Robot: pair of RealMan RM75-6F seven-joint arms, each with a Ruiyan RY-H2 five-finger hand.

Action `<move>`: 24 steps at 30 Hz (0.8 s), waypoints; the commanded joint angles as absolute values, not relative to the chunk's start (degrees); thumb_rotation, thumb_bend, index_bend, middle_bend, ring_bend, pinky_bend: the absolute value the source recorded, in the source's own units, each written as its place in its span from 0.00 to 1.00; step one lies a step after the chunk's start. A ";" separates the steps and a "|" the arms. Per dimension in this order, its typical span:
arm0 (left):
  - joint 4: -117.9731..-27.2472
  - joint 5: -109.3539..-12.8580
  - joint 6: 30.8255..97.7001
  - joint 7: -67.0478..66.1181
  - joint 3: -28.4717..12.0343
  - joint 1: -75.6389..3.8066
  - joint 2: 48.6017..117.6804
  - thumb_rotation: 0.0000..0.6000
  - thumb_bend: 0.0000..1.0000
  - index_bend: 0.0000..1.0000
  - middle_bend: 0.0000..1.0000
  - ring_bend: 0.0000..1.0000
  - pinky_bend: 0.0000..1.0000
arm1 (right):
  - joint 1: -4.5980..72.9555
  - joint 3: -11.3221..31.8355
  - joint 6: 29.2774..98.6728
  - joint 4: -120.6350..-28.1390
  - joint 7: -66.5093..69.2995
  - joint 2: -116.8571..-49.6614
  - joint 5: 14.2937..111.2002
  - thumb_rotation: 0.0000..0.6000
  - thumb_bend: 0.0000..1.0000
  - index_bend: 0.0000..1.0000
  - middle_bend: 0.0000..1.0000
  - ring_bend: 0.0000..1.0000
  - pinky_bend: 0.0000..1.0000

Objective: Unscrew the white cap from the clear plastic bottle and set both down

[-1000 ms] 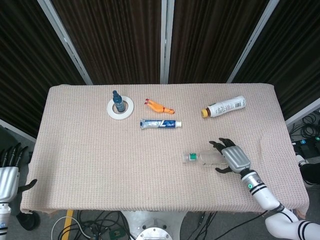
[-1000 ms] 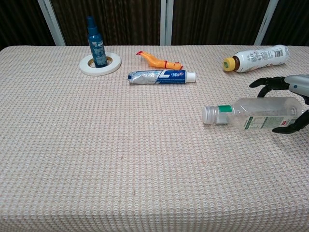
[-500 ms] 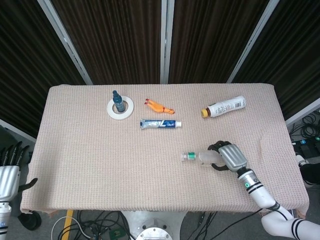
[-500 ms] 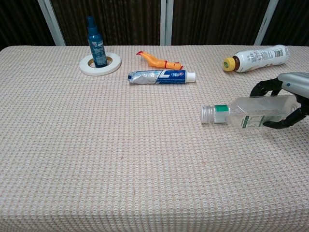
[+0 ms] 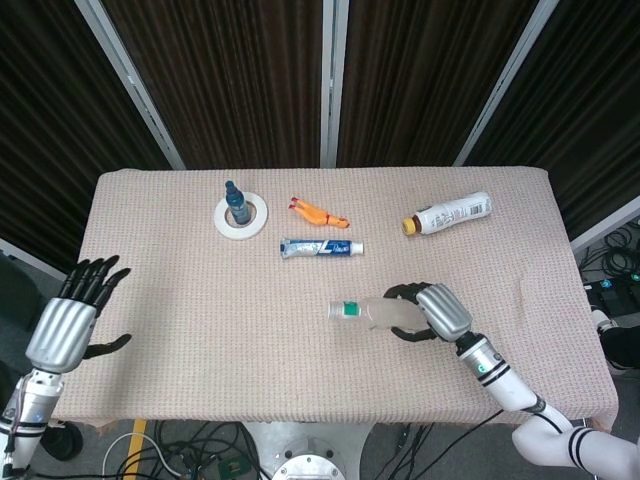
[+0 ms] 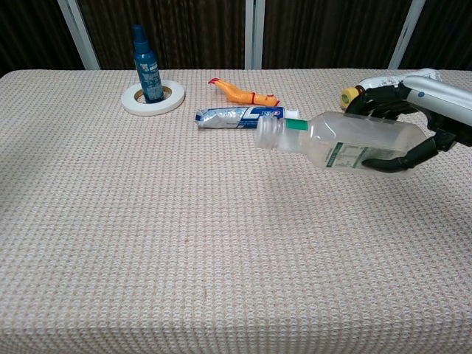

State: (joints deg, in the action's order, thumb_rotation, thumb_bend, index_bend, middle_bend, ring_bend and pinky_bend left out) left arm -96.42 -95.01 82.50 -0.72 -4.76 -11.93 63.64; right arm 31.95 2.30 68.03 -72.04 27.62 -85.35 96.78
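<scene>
The clear plastic bottle (image 6: 346, 145), lying on the table (image 5: 200, 300) a second ago, now hangs above it, white cap (image 6: 267, 133) pointing left; the right hand (image 5: 432, 312) wraps its fingers (image 6: 386, 164) around the body; the left hand (image 5: 72, 318), fingers spread wide and holding nothing, has risen beside the table's left edge.

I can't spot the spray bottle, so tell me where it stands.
The blue spray bottle stands upright inside the white tape ring at the table's far left in the head view, left of the orange toy.
</scene>
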 commanded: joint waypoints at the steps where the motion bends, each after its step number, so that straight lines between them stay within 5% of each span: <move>1: -96.84 -97.41 80.00 3.39 -5.90 -15.84 64.60 1.00 0.00 0.12 0.00 0.00 0.00 | 34.64 3.09 69.81 -70.93 33.31 -88.61 98.59 1.00 0.37 0.71 0.56 0.44 0.52; 24: -95.58 -100.07 76.87 12.61 -8.43 -27.96 74.27 1.00 0.00 0.12 0.00 0.00 0.00 | 45.15 7.18 67.90 -65.58 45.40 -100.08 96.61 1.00 0.41 0.71 0.58 0.45 0.54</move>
